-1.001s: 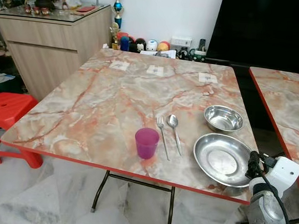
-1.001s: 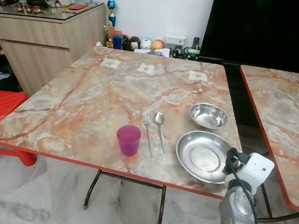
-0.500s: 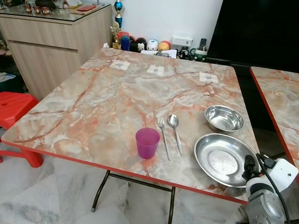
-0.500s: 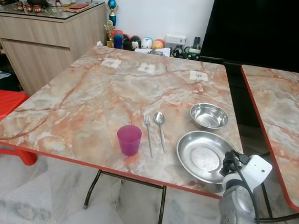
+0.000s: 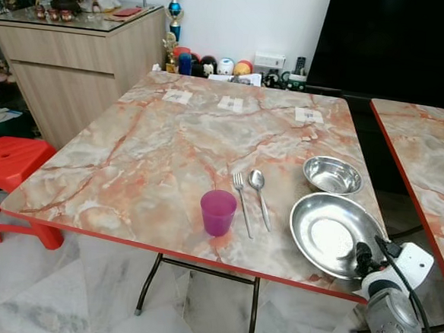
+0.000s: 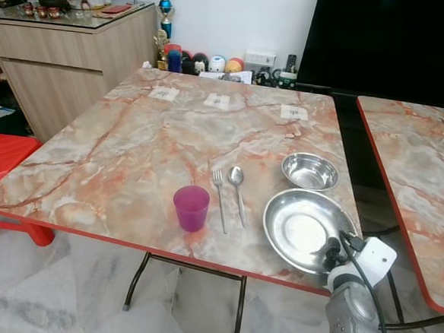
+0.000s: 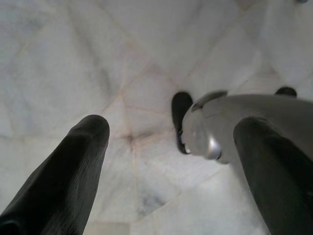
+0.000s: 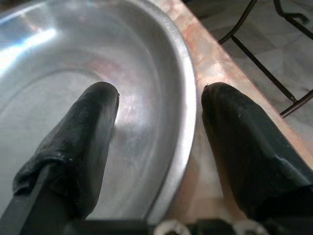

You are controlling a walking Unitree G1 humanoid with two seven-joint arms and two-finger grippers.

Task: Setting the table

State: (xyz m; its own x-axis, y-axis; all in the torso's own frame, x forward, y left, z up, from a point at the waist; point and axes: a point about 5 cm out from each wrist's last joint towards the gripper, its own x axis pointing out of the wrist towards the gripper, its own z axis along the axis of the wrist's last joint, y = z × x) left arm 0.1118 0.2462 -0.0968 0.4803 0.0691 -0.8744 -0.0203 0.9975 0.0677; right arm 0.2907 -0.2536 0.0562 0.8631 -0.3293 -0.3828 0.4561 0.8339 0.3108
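Steel plate [image 5: 333, 234] sat at the table's [image 5: 155, 146] near edge beside fork [image 5: 241, 203] and spoon [image 5: 259, 197]; right gripper [image 8: 159, 122] fingers apart straddled its thin, rigid, slippery rim, likely light; left gripper [image 7: 171, 161] hung spread.

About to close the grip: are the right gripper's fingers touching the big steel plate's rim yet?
Cannot tell. In the right wrist view the right gripper is open and straddles the plate rim, one finger inside, one outside over the table; no clear contact or gap.
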